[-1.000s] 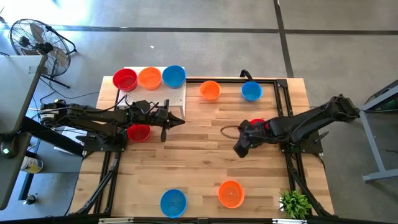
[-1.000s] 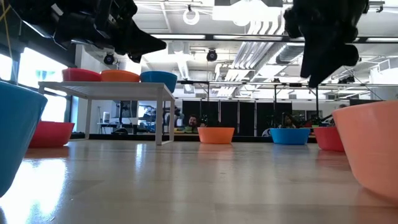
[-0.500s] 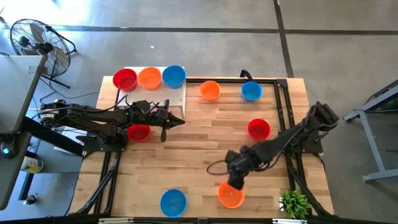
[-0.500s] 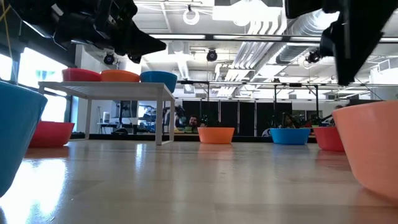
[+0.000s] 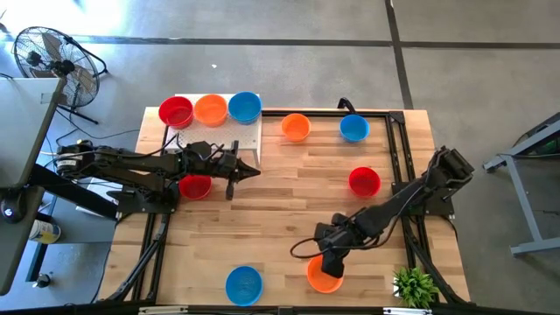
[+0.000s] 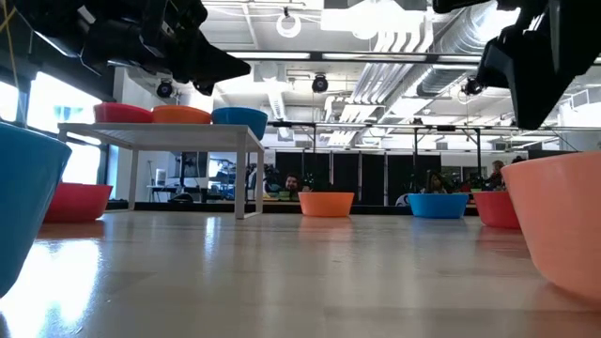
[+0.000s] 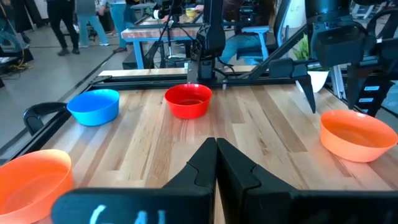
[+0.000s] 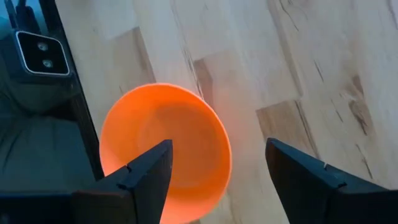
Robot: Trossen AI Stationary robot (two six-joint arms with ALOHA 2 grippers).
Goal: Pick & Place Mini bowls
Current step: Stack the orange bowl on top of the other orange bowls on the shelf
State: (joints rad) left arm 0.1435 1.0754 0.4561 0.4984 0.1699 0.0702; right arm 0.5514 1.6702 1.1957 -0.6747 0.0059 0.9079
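Three mini bowls, red (image 5: 176,112), orange (image 5: 211,109) and blue (image 5: 245,107), stand on the white board (image 5: 236,133) at the far left. Six more rest on the table: orange (image 5: 297,127), blue (image 5: 353,128), red (image 5: 364,181), red (image 5: 194,186) under the left arm, blue (image 5: 244,285) and orange (image 5: 325,278) near the front. My right gripper (image 8: 217,144) is open and hangs just above that near orange bowl (image 8: 163,152), one finger over its hollow, the other beyond its rim. My left gripper (image 7: 216,143) is shut and hovers left of centre (image 5: 254,171).
A small green plant (image 5: 415,286) stands at the table's near right corner. Black frame rails (image 5: 398,140) run along the right and far edges. Bare wood (image 5: 280,210) lies open in the table's middle. People and benches show in the room beyond the table.
My right gripper has swung from beside the red bowl at mid right toward the table's near edge and stopped over the near orange bowl, sinking a little in the last half second. The red bowl now shows whole. The left arm has kept still.
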